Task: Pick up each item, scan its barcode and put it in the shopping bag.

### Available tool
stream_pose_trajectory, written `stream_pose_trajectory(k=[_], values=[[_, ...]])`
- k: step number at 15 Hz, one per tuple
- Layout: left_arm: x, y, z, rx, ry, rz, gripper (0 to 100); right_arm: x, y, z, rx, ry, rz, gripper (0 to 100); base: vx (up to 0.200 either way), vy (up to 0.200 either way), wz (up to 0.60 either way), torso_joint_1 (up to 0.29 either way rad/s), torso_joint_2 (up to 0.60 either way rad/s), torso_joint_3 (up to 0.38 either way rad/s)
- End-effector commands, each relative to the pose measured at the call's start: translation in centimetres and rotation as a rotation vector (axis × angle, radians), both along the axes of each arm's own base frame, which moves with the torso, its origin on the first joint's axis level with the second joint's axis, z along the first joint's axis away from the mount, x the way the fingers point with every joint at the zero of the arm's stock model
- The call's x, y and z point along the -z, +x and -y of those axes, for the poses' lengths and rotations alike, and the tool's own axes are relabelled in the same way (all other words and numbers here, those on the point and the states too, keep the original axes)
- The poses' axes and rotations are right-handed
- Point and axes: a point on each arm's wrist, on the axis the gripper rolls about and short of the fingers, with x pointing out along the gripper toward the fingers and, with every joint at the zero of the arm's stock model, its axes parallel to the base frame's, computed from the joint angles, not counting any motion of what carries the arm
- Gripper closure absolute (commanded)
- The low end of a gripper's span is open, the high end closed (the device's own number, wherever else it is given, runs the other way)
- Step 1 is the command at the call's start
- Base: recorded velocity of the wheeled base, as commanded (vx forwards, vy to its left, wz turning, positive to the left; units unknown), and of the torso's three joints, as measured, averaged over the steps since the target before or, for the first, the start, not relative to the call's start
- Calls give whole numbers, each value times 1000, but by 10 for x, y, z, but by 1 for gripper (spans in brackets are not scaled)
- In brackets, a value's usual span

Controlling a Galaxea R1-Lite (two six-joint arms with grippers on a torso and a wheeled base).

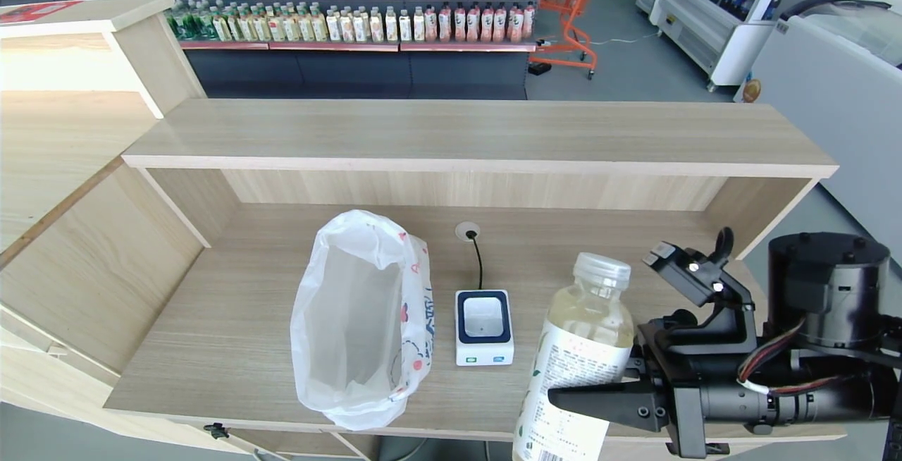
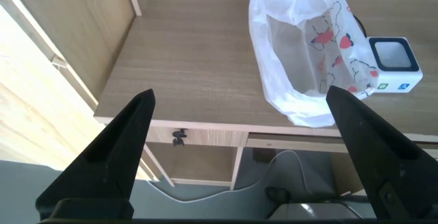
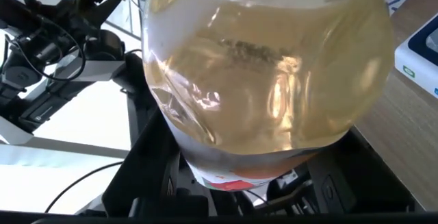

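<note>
Bottle (image 1: 585,348), clear plastic, pale yellow liquid, white label, pale cap. Held off the counter (image 1: 211,334) at its front-right edge, cap end tipped slightly right, barcode at label's low end toward the head cam. R gripper (image 1: 595,392) grasps it across the label, jaws clenched on the body. R wrist cam: bottle (image 3: 267,66) close up, liquid end toward the lens.

Scanner (image 1: 483,326), white w/ dark blue frame, flat on counter just left of bottle, apart from it. Black cable runs back from it to a grommet hole (image 1: 467,230).

Shopping bag (image 1: 363,320), thin white plastic w/ red print, stands open just left of scanner (image 2: 393,63), mouth up.

L gripper (image 2: 236,162): jaws released, spread wide, nothing between, hanging over counter's front edge w/ bag (image 2: 304,53) beyond it.

Bkgd: drink shelves (image 1: 352,24), orange cart (image 1: 574,17)
</note>
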Motion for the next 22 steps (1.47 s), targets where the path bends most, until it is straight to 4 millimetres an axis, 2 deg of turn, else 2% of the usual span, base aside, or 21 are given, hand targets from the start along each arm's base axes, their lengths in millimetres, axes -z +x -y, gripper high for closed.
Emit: stream_pose_trajectory(k=[1, 11, 13, 18, 19, 20, 22], values=[[0, 0, 0, 1, 0, 0, 0, 1, 0, 0, 0, -2, -3, 100, 0, 0, 0, 0, 0, 0], [0, 0, 0, 1, 0, 0, 0, 1, 1, -1, -1, -13, -14, 100, 0, 0, 0, 0, 0, 0], [0, 0, 0, -1, 0, 0, 0, -1, 4, 3, 28, -14, 33, 100, 0, 0, 0, 0, 0, 0], [0, 0, 0, -1, 0, 0, 0, -10, 28, 37, 360, -200, 434, 100, 0, 0, 0, 0, 0, 0], [0, 0, 0, 1, 0, 0, 0, -10, 34, 46, 442, -286, 556, 100, 0, 0, 0, 0, 0, 0], [0, 0, 0, 1, 0, 0, 0, -12, 38, 58, 466, -384, 714, 100, 0, 0, 0, 0, 0, 0], [0, 0, 0, -1, 0, 0, 0, -7, 35, 68, 463, -492, 830, 100, 0, 0, 0, 0, 0, 0]])
